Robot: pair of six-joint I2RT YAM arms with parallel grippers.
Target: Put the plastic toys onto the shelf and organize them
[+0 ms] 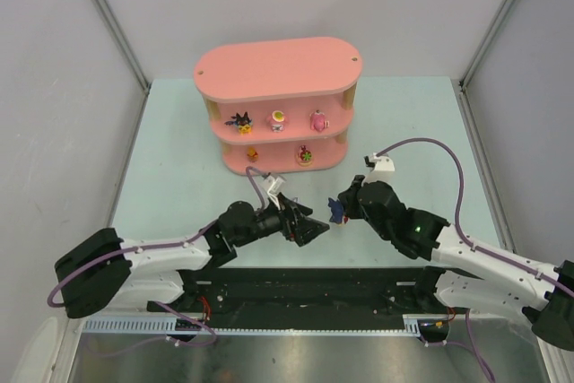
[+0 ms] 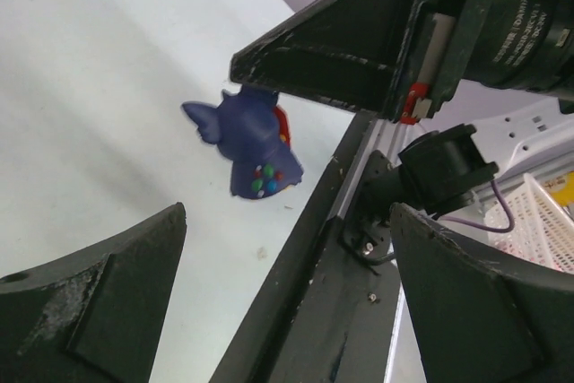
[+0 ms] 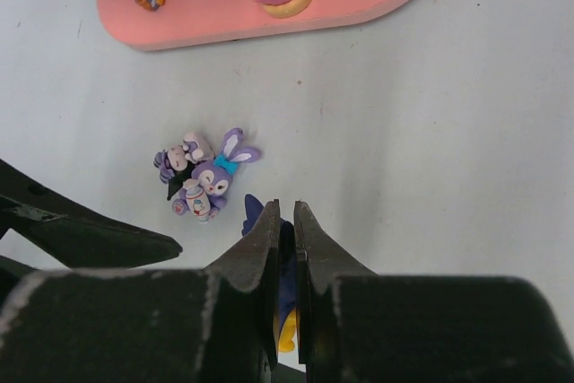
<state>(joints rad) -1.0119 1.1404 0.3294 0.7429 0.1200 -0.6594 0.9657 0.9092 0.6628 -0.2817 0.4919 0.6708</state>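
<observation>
Right hand closed tight on a dark blue toy, which hung from my fingertips over the surface. My left hand gaped wide, holding nothing, its tips just beside that blue toy. On the surface near my right hand lay a purple rabbit, touching a purple-and-black figure. Beyond stood the pink shelf. Its middle tier carried a black-eared toy, a yellow-topped toy and a pink toy. The bottom tier held an orange toy and a red-and-green toy.
</observation>
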